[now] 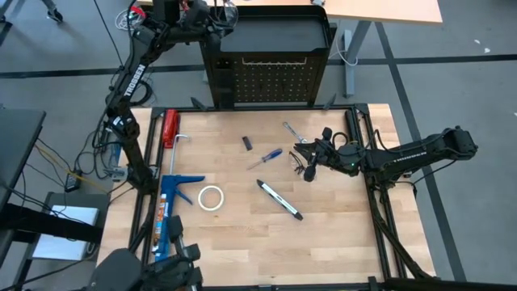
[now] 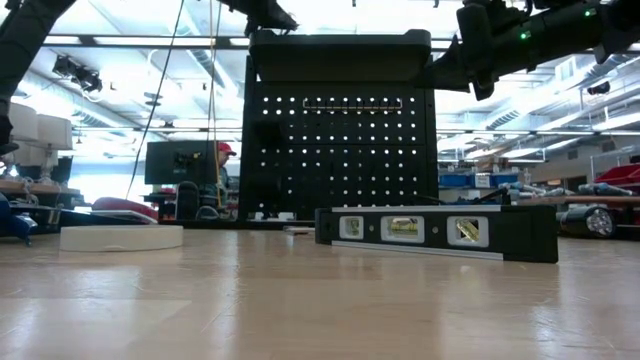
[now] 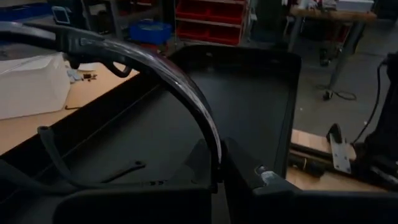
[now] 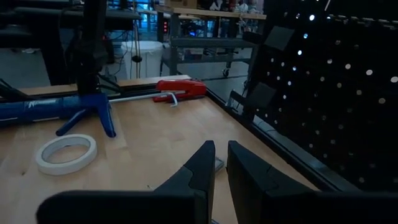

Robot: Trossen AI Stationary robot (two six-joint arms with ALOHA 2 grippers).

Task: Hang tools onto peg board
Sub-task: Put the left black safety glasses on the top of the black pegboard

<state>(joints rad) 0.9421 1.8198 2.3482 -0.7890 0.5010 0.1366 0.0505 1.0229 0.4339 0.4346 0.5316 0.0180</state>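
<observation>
The peg board (image 1: 271, 79) stands upright at the table's far edge, with a black tray (image 3: 249, 93) on top. My left gripper (image 3: 219, 158) is up at the tray's left end (image 1: 206, 23), shut on a pair of safety glasses (image 3: 168, 68). My right gripper (image 4: 221, 163) hovers slightly open above the table's right side (image 1: 311, 158), with nothing seen between its fingers. On the table lie a silver wrench (image 1: 292, 131), a blue-handled screwdriver (image 1: 266, 158), a white tape roll (image 1: 212, 197) and a black-and-white bar tool (image 1: 279, 200). Dark frames (image 1: 307, 170) lie under my right gripper. My left gripper pinches one end of the glasses' clear curved lens (image 3: 214, 149) between its two fingers. The fingers come at it almost level, tipped slightly down, over the board's top tray. The glasses are lifted clear of the tray. The lens arcs away from the fingers and a temple arm (image 3: 53, 152) hangs below.
A long blue caulking gun (image 1: 171, 202) and a red-handled tool (image 1: 170, 128) lie along the table's left side. A small black piece (image 1: 247, 143) sits near the middle. Black rails (image 1: 367, 194) frame the table. Bare wood shows along the near edge.
</observation>
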